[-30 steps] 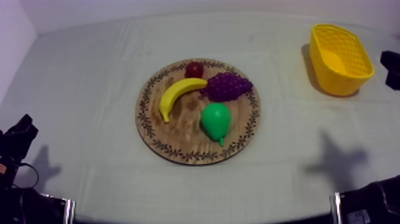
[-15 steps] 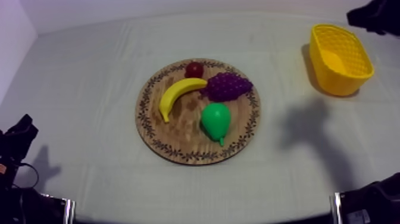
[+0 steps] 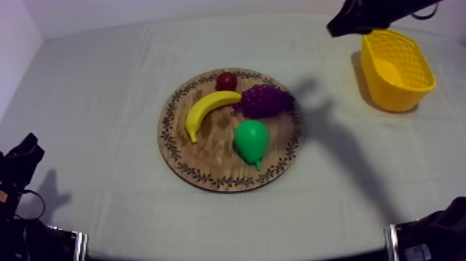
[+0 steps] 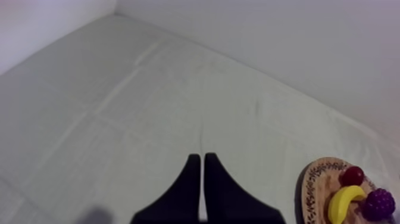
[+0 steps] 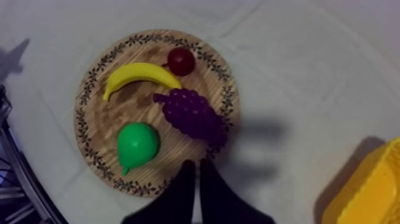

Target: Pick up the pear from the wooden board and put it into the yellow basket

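Four toy fruits are seen on the round wooden board (image 3: 208, 156): the pear (image 3: 250, 139) at 5 o'clock, banana (image 3: 205, 111) at 10, bunch of grapes (image 3: 265, 100) at 1, small red fruit (image 3: 226, 80) at 12. The yellow basket (image 3: 395, 94) is set well apart toward 2 o'clock. Both grippers are closed on nothing: the right gripper (image 5: 196, 162) over the board's rim, the left gripper (image 4: 201, 156) over cloth (image 4: 119, 119).

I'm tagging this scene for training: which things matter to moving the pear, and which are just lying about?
Part of the job: pear, wooden board, yellow basket.
Just lying about: banana, bunch of grapes, small red fruit.
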### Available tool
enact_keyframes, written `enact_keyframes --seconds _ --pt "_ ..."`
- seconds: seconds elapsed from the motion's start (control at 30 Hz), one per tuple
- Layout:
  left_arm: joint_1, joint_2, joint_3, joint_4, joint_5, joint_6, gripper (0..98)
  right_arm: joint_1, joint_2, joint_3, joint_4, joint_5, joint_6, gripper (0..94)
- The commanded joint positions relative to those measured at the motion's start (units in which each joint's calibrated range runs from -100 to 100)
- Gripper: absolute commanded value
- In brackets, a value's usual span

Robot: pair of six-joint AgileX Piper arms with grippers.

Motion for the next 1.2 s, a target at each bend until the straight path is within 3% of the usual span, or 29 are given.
enact_keyframes --seconds 0.0,0.37,0.7,1.17 --pt "0.0 0.0 0.0 0.01 0.0 0.0 0.1 -1.2 2.9 1.2 -0.4 -1.1 0.4 2.6" --pt "0.0 0.0 0.0 0.01 0.0 0.0 0.1 -5.3 7.9 5.5 -4.0 -4.0 3.4 3.1" --pt "0.0 0.0 0.0 0.01 0.0 0.0 0.1 -9.6 11.9 9.9 -3.8 -9.2 3.6 3.8" --pt "0.0 0.0 0.0 0.01 0.0 0.0 0.1 -12.9 14.0 12.2 -4.7 -12.2 5.8 32.9"
